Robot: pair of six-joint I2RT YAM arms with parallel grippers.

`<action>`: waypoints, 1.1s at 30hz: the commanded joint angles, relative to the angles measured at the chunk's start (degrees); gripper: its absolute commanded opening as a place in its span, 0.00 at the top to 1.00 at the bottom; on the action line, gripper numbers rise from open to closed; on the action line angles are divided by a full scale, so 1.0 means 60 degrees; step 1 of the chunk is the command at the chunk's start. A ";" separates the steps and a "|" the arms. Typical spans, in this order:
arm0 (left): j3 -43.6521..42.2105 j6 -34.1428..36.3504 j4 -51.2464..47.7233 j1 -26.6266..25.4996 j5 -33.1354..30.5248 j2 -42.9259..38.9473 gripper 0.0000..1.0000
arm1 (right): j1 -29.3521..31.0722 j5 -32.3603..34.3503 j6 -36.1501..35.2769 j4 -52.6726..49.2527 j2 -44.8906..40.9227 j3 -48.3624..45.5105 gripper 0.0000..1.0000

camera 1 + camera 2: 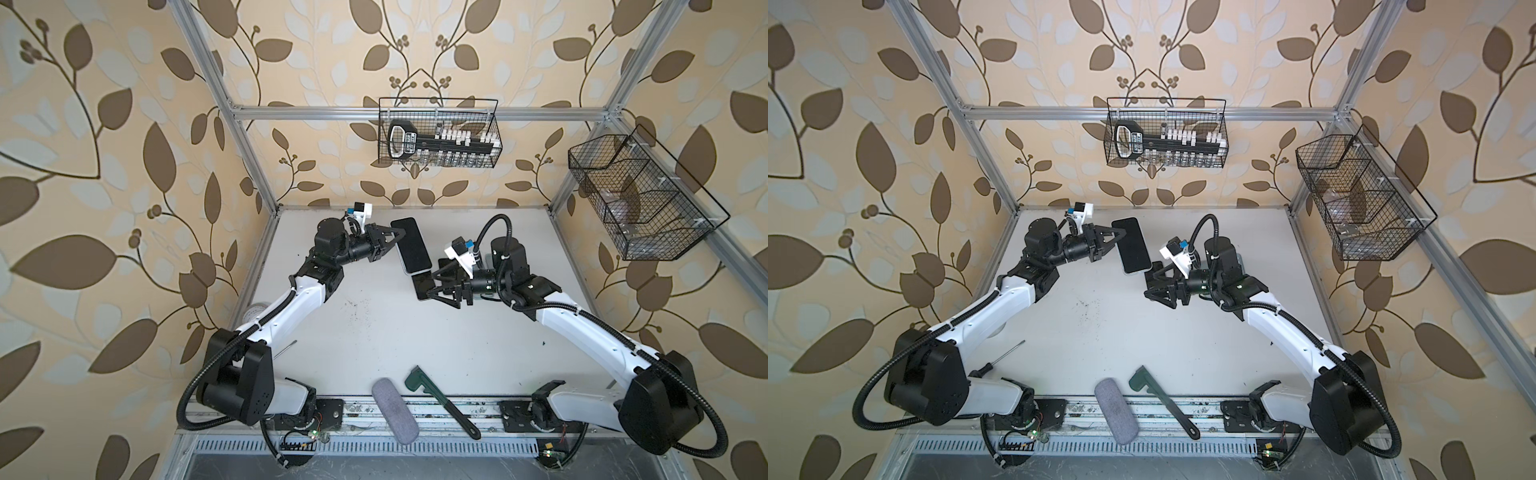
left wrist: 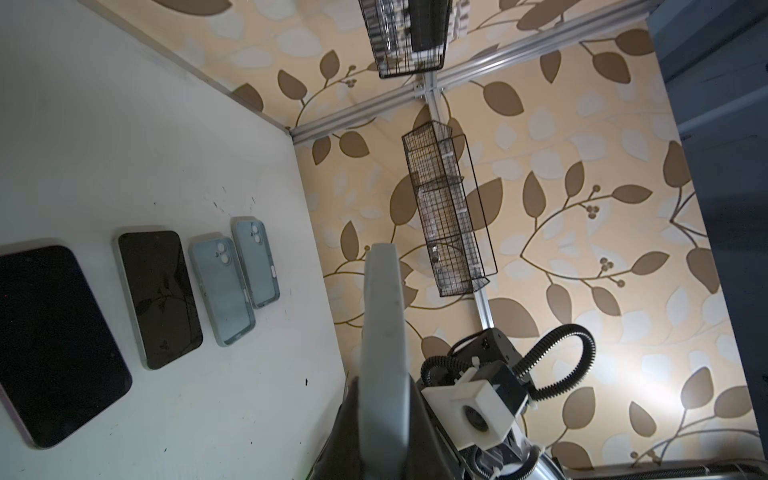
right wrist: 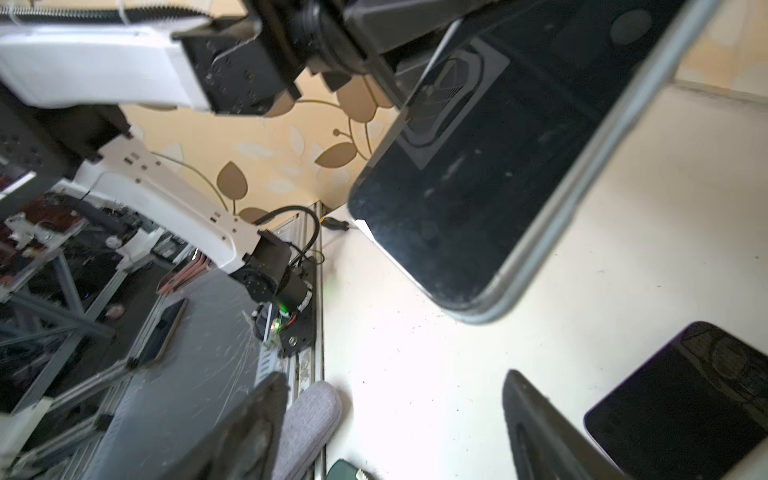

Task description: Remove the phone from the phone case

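Note:
My left gripper (image 1: 398,237) (image 1: 1120,237) is shut on a black-screened phone (image 1: 411,246) (image 1: 1131,245), held above the table's back middle. A pale grey-blue rim, apparently its phone case (image 2: 382,324), wraps the edge. The right wrist view shows this phone (image 3: 498,174) close up, with the left finger lying on its screen. Just right of the phone's lower end, my right gripper (image 1: 431,286) (image 1: 1148,284) (image 3: 395,415) stands open and empty. Its fingers (image 3: 540,428) touch nothing.
On the table lie two bare dark phones (image 2: 54,345) (image 2: 160,297) and two empty blue-grey cases (image 2: 222,291) (image 2: 255,262). One phone (image 1: 420,282) lies under my right gripper. At the front edge are a grey pouch (image 1: 395,411) and a green tool (image 1: 440,401). Wire baskets (image 1: 438,133) (image 1: 640,195) hang on the walls.

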 commanded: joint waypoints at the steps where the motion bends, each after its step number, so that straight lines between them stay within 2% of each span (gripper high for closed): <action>1: -0.0492 -0.0619 0.1365 -0.0066 -0.1655 -0.1242 1.00 | -0.0074 0.1020 0.2716 0.2182 -0.0359 -0.0622 0.10; 7: -0.1839 -0.1424 0.2092 -0.0736 -0.3661 -0.2268 1.00 | -0.0159 0.1593 0.5838 0.4613 -0.0079 -0.1574 0.06; 12: -0.2657 -0.1913 0.3203 -0.1328 -0.4800 -0.2473 1.00 | -0.0064 0.1861 0.7379 0.6579 0.0259 -0.2246 0.04; 15: -0.3047 -0.2130 0.3999 -0.1483 -0.5183 -0.2430 1.00 | 0.0104 0.1966 0.7639 0.7064 0.0338 -0.2319 0.03; 19: -0.3228 -0.2204 0.4197 -0.1551 -0.5475 -0.2415 1.00 | 0.0302 0.2185 0.7582 0.7133 0.0193 -0.2400 0.03; 33: -0.3138 -0.2464 0.4711 -0.1654 -0.5439 -0.2184 1.00 | 0.0455 0.2629 0.8008 0.7586 0.0296 -0.2678 0.03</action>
